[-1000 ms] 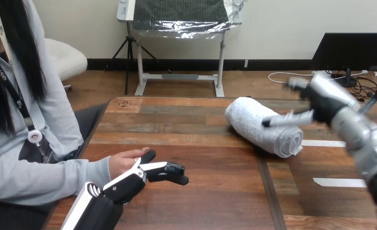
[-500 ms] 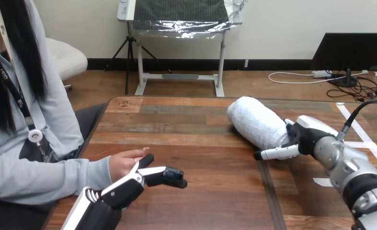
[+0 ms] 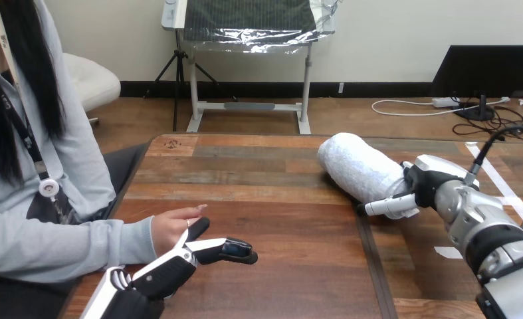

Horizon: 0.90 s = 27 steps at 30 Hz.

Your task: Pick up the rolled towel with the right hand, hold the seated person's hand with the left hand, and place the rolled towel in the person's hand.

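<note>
wooden table (image 3: 278, 199): right hand (image 3: 426, 181) open around rolled towel (image 3: 358, 166); left hand (image 3: 179, 262) outstretched beside person's hand (image 3: 172, 226).

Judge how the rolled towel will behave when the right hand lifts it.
The rolled towel looks soft, so it probably squashes under the right hand. Lying as a cylinder on the table, it may roll if nudged.

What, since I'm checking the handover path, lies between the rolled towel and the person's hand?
Nothing: in the head view, only bare table separates the rolled towel from the person's hand.
</note>
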Each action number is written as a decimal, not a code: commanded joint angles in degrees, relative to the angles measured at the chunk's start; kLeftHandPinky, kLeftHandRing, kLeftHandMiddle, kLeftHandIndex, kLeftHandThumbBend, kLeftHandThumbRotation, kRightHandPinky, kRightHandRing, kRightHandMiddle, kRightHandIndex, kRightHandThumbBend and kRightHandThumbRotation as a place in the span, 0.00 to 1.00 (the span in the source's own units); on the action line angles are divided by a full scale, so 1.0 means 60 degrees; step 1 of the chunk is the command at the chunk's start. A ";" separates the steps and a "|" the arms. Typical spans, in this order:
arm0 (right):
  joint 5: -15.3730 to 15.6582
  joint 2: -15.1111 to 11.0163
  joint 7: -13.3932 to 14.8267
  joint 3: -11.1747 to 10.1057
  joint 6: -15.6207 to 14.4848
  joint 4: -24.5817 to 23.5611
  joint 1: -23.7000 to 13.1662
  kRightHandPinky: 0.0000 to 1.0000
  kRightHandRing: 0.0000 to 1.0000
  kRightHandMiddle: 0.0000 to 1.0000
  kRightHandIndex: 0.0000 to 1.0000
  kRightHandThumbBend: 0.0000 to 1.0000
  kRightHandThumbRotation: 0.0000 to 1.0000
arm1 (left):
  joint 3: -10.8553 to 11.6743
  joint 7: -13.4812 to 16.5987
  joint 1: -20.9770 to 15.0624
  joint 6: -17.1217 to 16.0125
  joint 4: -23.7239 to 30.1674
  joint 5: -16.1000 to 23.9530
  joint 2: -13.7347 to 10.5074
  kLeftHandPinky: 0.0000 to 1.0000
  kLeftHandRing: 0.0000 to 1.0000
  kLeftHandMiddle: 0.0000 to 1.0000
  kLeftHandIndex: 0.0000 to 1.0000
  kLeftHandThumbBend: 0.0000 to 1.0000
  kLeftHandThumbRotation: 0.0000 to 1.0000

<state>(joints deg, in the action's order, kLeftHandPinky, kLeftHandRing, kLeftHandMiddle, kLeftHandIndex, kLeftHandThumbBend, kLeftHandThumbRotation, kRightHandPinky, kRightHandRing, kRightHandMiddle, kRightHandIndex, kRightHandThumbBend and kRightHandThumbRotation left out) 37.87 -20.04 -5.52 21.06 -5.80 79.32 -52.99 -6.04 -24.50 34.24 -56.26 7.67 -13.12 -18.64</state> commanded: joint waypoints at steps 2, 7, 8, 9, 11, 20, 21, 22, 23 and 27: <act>0.0239 0.0280 0.0168 0.0265 -0.0110 0.0084 -0.0774 0.99 1.00 1.00 1.00 1.00 0.65 | -0.0026 -0.0050 0.0043 -0.0127 0.0815 -0.0218 -0.0243 1.00 0.76 0.73 0.73 0.93 0.55; 0.0278 0.0296 0.0202 0.0320 -0.0212 0.0110 -0.0664 1.00 1.00 1.00 1.00 1.00 0.65 | 0.0076 0.0034 0.0317 -0.0102 0.0999 -0.0079 -0.0218 1.00 0.75 0.73 0.72 0.93 0.57; 0.0254 0.0302 0.0221 0.0301 -0.0225 0.0109 -0.0650 1.00 1.00 1.00 1.00 1.00 0.65 | 0.0111 0.0062 0.0363 -0.0100 0.1026 -0.0022 -0.0203 1.00 0.75 0.72 0.72 0.93 0.58; 0.0238 0.0306 0.0234 0.0290 -0.0234 0.0108 -0.0642 1.00 1.00 1.00 1.00 1.00 0.65 | 0.0135 0.0081 0.0393 -0.0096 0.1044 0.0017 -0.0192 1.00 0.75 0.72 0.71 0.93 0.59; 0.0258 0.0299 0.0303 0.0311 -0.0249 0.0117 -0.0577 1.00 1.00 1.00 1.00 1.00 0.65 | 0.0134 0.0116 0.0536 -0.0040 0.1122 0.0006 -0.0182 1.00 0.75 0.72 0.71 0.94 0.60; 0.0323 0.0317 0.0660 0.0375 -0.0269 0.0139 -0.0379 0.98 1.00 0.99 0.97 1.00 0.64 | 0.0175 0.0214 0.0909 -0.0021 0.1296 0.0081 -0.0106 1.00 0.73 0.70 0.69 0.94 0.65; 0.0354 0.0319 0.0707 0.0406 -0.0268 0.0142 -0.0365 0.96 0.99 0.98 0.97 1.00 0.63 | 0.0186 0.0224 0.0925 -0.0006 0.1315 0.0099 -0.0108 1.00 0.73 0.70 0.69 0.94 0.66; 0.0404 0.0326 0.0911 0.0450 -0.0262 0.0140 -0.0319 0.94 0.99 0.97 0.96 1.00 0.63 | 0.0197 0.0231 0.0960 -0.0004 0.1335 0.0104 -0.0119 1.00 0.73 0.70 0.69 0.94 0.66; 0.0431 0.0332 0.1049 0.0469 -0.0259 0.0139 -0.0289 0.83 0.94 0.92 0.92 1.00 0.62 | 0.0201 0.0235 0.0982 -0.0007 0.1345 0.0103 -0.0128 1.00 0.73 0.70 0.69 0.94 0.67; 0.0361 0.0371 0.1702 0.0357 -0.0214 0.0127 -0.0142 0.66 0.85 0.84 0.85 1.00 0.56 | 0.0181 0.0245 0.0994 -0.0015 0.1346 0.0047 -0.0145 1.00 0.73 0.70 0.69 0.93 0.68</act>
<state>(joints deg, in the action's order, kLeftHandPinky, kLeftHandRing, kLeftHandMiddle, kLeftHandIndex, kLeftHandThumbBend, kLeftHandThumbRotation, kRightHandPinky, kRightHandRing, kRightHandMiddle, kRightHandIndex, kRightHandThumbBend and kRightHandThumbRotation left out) 39.47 -18.25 -0.21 22.91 -7.41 80.49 -53.10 -5.69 -23.69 41.59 -56.18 12.53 -12.82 -19.57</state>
